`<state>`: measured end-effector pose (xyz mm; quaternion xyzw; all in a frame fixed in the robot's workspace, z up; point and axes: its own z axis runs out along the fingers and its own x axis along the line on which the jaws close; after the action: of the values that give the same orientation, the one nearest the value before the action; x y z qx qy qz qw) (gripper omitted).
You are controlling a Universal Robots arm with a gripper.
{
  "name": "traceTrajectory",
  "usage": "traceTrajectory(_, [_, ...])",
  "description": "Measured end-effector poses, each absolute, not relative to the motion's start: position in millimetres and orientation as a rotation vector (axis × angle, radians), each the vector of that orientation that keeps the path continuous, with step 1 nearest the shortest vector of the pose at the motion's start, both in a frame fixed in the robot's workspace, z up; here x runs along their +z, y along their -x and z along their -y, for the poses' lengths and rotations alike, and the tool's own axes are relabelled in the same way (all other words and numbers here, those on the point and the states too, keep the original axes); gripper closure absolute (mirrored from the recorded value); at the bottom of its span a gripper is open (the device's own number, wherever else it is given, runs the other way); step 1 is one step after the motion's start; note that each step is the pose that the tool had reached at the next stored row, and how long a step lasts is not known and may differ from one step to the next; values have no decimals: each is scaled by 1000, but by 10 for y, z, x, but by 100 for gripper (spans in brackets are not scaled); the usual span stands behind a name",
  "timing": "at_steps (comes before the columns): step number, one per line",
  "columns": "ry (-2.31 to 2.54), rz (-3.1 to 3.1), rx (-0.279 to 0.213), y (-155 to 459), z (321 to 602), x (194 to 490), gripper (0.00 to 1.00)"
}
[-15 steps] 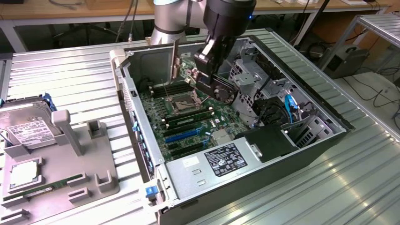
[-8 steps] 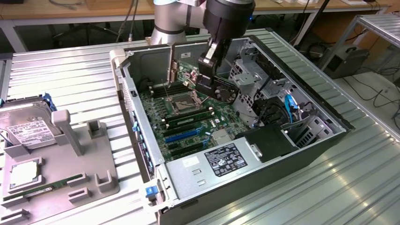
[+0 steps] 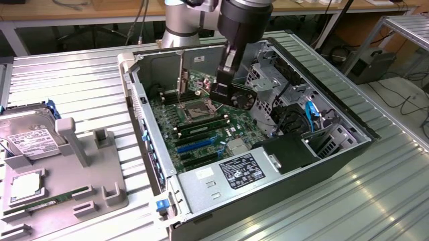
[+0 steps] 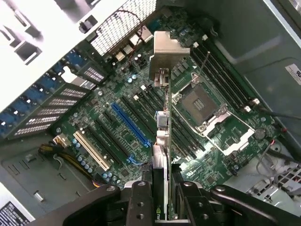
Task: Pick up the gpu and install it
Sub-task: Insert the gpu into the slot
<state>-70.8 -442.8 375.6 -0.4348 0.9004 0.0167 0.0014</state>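
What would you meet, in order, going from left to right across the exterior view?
Silver hard drive with white label → black-faced gpu card held in the gripper → bright blue cables → dark box-shaped unit.

Hard drive (image 3: 30, 141) sits on grey holder (image 3: 100, 187); open computer case (image 3: 325, 170) beside.

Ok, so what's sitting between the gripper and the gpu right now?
Nothing: the gripper is clamped directly on the gpu, which it holds edge-on over the motherboard. The wrist view shows it.
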Motion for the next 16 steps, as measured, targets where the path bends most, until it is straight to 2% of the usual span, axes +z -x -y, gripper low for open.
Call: traceTrajectory(16, [1799, -2567, 45, 708, 4428, 3668, 74])
